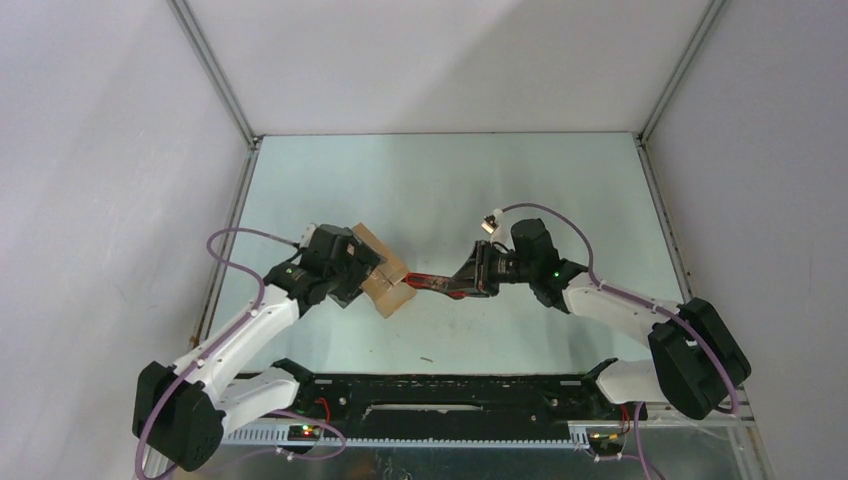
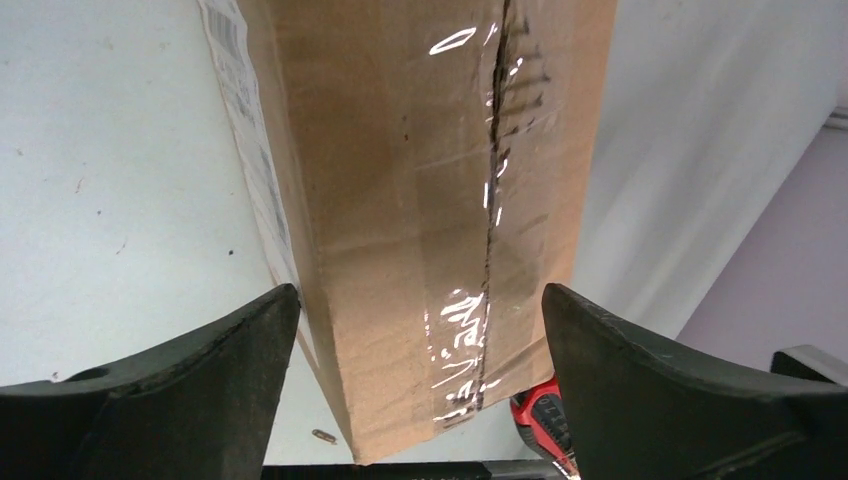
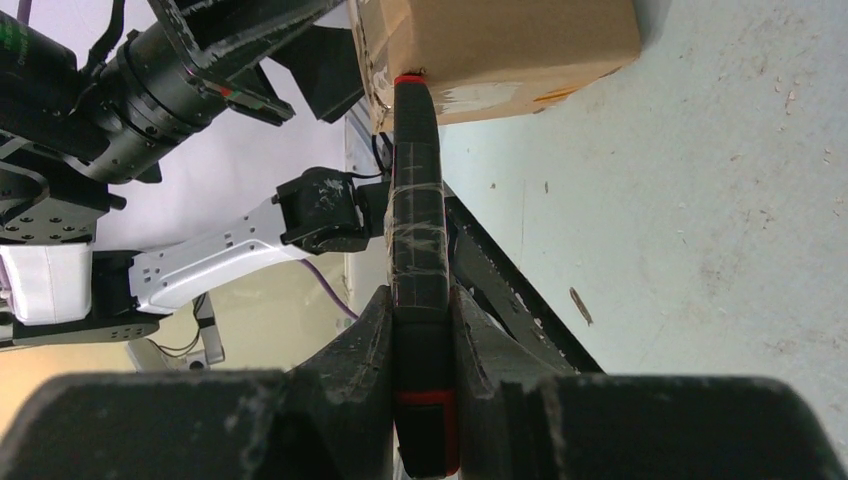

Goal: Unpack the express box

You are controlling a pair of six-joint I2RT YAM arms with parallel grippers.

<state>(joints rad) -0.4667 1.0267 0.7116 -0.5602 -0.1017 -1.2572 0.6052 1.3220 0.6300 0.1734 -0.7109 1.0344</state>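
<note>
The express box (image 1: 390,287), a brown taped carton, is held above the table left of centre. In the left wrist view the box (image 2: 400,200) fills the space between my left gripper's (image 2: 420,300) wide-set fingers (image 2: 230,370), which meet its two side edges. Its taped top seam looks slit, and a white label shows on its left side. My right gripper (image 3: 418,295) is shut on the red-and-black utility knife (image 3: 418,200). The knife's tip touches the near edge of the box (image 3: 510,40). In the top view the knife (image 1: 425,282) bridges the right gripper (image 1: 462,283) and the box.
The black rail (image 1: 450,385) with the arm bases runs along the near table edge. A small scrap (image 1: 427,358) lies in front of the box. White enclosure walls and metal frame posts (image 1: 215,70) bound the table on three sides.
</note>
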